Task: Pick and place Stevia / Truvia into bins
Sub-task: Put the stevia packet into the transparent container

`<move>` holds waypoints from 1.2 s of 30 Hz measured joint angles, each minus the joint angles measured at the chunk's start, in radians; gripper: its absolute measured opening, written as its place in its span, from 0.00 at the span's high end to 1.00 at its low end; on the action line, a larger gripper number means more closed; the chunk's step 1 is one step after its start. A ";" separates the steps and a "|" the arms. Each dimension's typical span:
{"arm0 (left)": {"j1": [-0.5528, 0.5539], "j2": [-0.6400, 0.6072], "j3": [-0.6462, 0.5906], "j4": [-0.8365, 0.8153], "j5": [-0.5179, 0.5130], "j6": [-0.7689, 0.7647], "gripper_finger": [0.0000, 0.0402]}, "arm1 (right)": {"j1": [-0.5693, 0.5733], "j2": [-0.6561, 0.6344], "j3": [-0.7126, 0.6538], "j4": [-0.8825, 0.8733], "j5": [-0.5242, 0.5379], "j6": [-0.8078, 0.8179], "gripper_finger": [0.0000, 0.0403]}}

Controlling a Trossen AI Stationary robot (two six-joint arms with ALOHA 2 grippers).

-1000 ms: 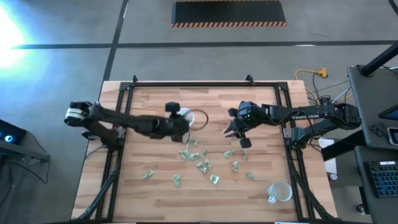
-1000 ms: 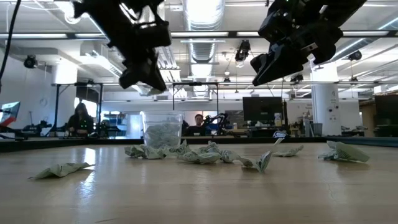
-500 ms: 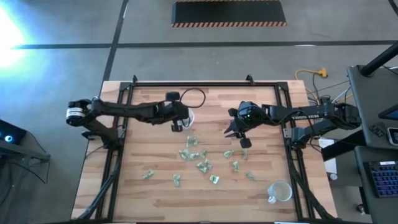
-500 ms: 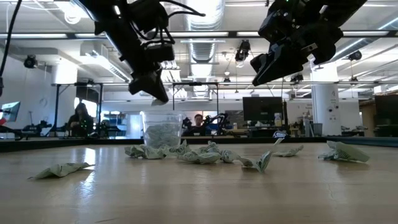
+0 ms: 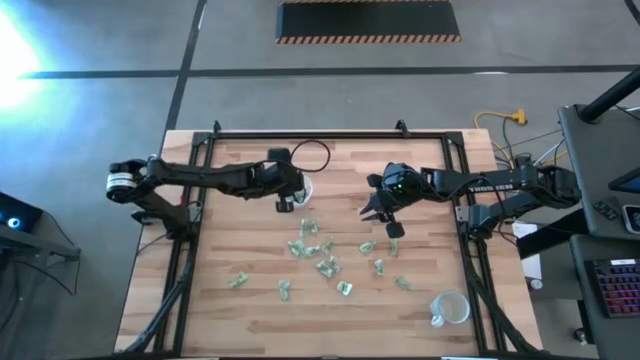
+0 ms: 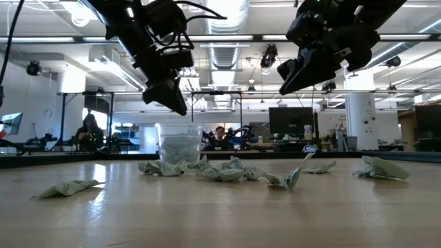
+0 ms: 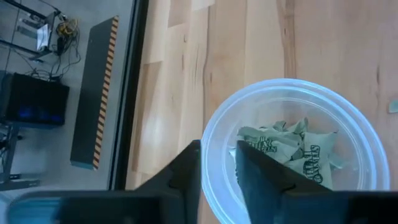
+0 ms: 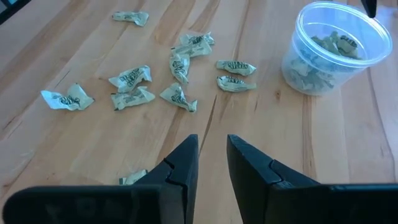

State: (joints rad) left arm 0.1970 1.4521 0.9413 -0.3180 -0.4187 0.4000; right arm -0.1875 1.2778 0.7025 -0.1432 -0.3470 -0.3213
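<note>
The left gripper [image 7: 217,171] is held directly above a plastic cup [image 7: 364,134] that is partly filled with sachets [image 7: 292,149]; its fingers [image 7: 258,171] are slightly parted and nothing is seen between them. The right gripper [image 8: 211,158] is held above the tabletop [image 8: 56,50], with fingers narrowly parted and empty. Loose sachets [image 8: 177,93] are scattered just ahead of it.

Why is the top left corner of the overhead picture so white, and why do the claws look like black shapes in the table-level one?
High view: glare on the floor washes out that corner. Low view: bright ceiling lights behind the arms leave the left claw and right claw as silhouettes; the nearest tabletop looks soft.
</note>
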 joint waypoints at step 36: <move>-0.286 -0.252 -0.113 -0.128 0.025 -0.315 0.65 | 0.097 0.174 -0.249 0.290 -0.044 0.171 0.75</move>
State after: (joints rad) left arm -0.0888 1.1998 0.8283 -0.4462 -0.3935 0.0846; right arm -0.0907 1.4514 0.4539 0.1470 -0.3907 -0.1506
